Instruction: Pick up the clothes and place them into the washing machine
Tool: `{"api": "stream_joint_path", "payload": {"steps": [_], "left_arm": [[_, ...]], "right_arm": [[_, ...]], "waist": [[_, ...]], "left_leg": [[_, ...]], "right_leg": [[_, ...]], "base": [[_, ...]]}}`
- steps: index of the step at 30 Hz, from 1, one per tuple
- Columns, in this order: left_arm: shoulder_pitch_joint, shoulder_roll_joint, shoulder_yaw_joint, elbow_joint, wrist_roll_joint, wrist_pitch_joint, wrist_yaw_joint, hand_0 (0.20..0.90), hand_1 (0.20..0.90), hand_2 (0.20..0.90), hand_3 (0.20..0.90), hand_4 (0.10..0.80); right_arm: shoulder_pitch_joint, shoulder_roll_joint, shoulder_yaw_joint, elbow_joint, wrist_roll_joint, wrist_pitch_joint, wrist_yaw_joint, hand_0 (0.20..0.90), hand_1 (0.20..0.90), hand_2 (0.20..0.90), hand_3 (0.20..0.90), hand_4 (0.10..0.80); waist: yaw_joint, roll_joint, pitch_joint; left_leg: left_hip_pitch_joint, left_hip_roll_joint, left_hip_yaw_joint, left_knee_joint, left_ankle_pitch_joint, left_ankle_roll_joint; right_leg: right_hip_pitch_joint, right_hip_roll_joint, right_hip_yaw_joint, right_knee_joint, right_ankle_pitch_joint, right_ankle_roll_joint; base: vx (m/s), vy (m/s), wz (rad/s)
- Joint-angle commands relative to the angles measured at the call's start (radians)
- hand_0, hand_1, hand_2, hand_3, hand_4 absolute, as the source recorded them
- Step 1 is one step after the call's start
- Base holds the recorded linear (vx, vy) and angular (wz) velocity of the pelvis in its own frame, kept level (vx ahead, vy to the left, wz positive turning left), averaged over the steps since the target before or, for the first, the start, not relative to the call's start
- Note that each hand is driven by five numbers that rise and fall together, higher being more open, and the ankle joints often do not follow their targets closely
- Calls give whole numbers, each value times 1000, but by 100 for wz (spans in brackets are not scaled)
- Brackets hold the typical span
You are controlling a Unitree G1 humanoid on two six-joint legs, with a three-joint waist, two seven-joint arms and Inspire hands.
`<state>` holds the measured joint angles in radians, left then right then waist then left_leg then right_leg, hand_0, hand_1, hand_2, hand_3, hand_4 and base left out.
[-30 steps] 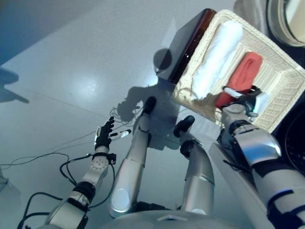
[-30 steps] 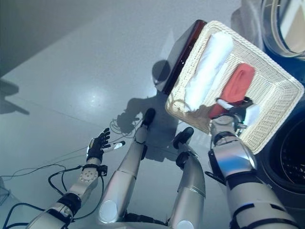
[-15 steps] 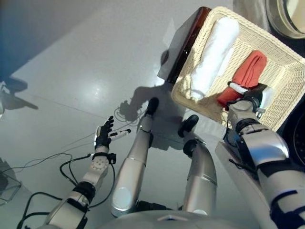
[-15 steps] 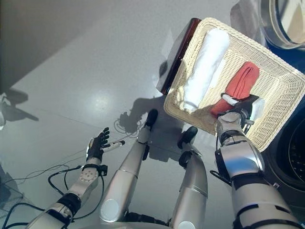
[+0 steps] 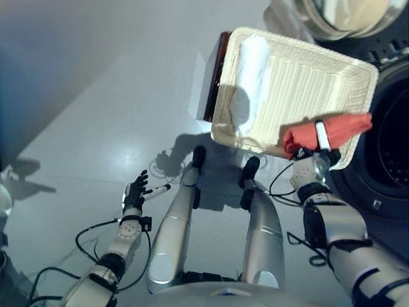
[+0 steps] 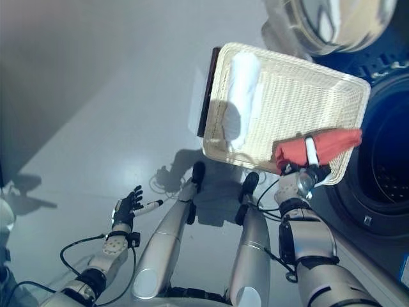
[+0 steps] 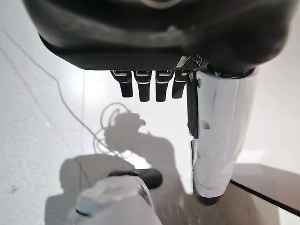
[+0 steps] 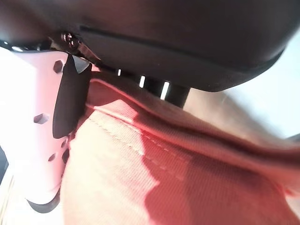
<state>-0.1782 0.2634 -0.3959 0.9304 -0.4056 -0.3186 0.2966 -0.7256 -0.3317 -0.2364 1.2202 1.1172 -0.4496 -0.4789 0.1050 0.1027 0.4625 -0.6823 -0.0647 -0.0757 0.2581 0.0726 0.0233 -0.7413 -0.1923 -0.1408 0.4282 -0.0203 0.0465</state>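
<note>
My right hand (image 5: 312, 165) is shut on a red cloth (image 5: 327, 130) and holds it up over the near right corner of the wicker basket (image 5: 300, 77), next to the washing machine's open drum (image 5: 385, 148). In the right wrist view the red cloth (image 8: 164, 173) lies under the fingers, with the white-covered thumb (image 8: 33, 126) beside it. A rolled white cloth (image 5: 251, 80) lies along the basket's left side. My left hand (image 5: 135, 192) is open and empty, low over the floor at the left; it also shows in the left wrist view (image 7: 145, 84).
The basket rests on a low dark brown box (image 5: 213, 83). The machine's round door (image 5: 342, 16) stands open at the top right. The dark machine front (image 6: 377, 220) runs down the right side. Grey floor (image 5: 96, 96) stretches to the left.
My right hand has closed on the red cloth and lifted it off the basket's floor toward the machine. The camera has shifted. The left hand has stayed put.
</note>
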Motion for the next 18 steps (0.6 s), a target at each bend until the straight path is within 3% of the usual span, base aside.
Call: {"api": "stream_joint_path", "payload": {"steps": [1, 9, 10, 18], "left_arm": [[86, -15, 16, 43, -35, -45, 0, 900, 900, 900, 900, 800], [121, -35, 1, 80, -42, -43, -31, 900, 900, 900, 900, 800], [127, -29, 4, 85, -39, -41, -34, 900, 900, 900, 900, 800], [133, -17, -1, 74, -39, -43, -44, 900, 900, 900, 900, 800]], "right_arm": [[54, -104, -38, -76, 37, -148, -4, 200, 200, 200, 200, 300], [15, -228, -84, -100, -29, -154, -50, 200, 200, 200, 200, 300], [-13, -280, -73, -100, -60, -144, -58, 200, 200, 200, 200, 300], [-148, -438, -17, -141, -138, -144, -106, 200, 200, 200, 200, 300]], "waist": [[-3, 56, -94], [-9, 103, -127], [-8, 109, -133], [-17, 103, -132]], "left_leg": [[-58, -29, -3, 39, -38, -48], [-31, -28, 19, 15, -40, -47], [-26, -27, 23, 11, -40, -48], [-44, -13, 44, 58, -64, -49]], "right_leg": [[72, 24, 2, -121, 24, -2], [79, 28, 31, -133, 27, 2], [80, 30, 38, -136, 26, 3], [43, 53, 56, -79, 2, -6]], "base": [[29, 26, -10], [19, 27, -10], [9, -6, -14], [-1, -23, -10]]}}
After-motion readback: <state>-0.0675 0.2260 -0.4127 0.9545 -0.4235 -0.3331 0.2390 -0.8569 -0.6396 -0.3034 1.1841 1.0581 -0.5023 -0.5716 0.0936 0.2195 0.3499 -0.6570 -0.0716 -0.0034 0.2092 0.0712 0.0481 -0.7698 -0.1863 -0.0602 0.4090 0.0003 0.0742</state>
